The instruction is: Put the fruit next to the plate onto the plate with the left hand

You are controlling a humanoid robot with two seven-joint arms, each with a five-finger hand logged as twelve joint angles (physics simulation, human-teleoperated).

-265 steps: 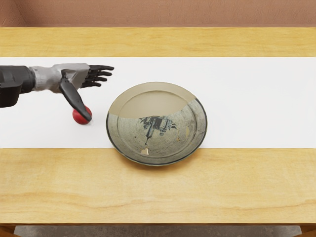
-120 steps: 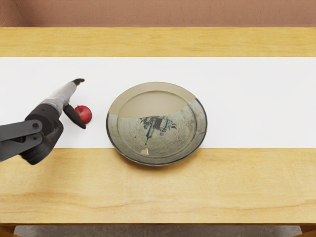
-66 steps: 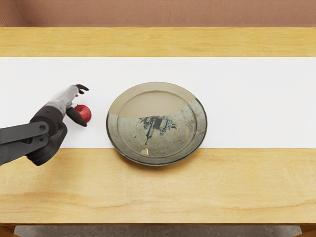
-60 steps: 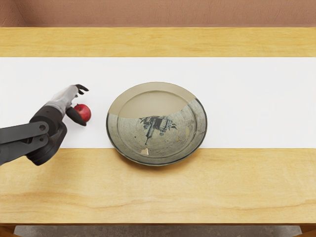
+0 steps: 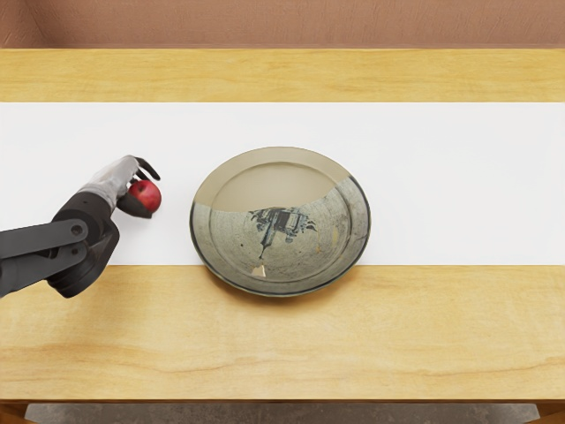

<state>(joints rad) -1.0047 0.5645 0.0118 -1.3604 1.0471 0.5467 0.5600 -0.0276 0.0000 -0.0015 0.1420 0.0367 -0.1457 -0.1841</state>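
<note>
Toward the left end of the table (image 5: 282,336), over the white runner (image 5: 441,177) that crosses it from end to end, the left hand (image 5: 122,183) is held low with its grey back turned upward. The left arm (image 5: 35,256) is brought in from the left edge of the picture. Its dark forearm slants up to a round wrist joint near the runner's front edge, and from there the hand is angled away toward the table's far edge. The dark fingers (image 5: 148,168) are curled over the top of the red fruit (image 5: 147,195) and the thumb (image 5: 132,208) is tucked under its near side, so the fruit is pinched between them.

The fruit is found just beside the left rim of the plate (image 5: 196,231), apart from it and not on it. The plate is set at the middle of the table, partly over the runner's front edge.

The fruit's left side is covered by the hand, and whether its underside is touching the runner cannot be told. The upper arm is cut off by the picture's edge. A dark painted design is seen on the plate's glazed surface, but it cannot be made out.
</note>
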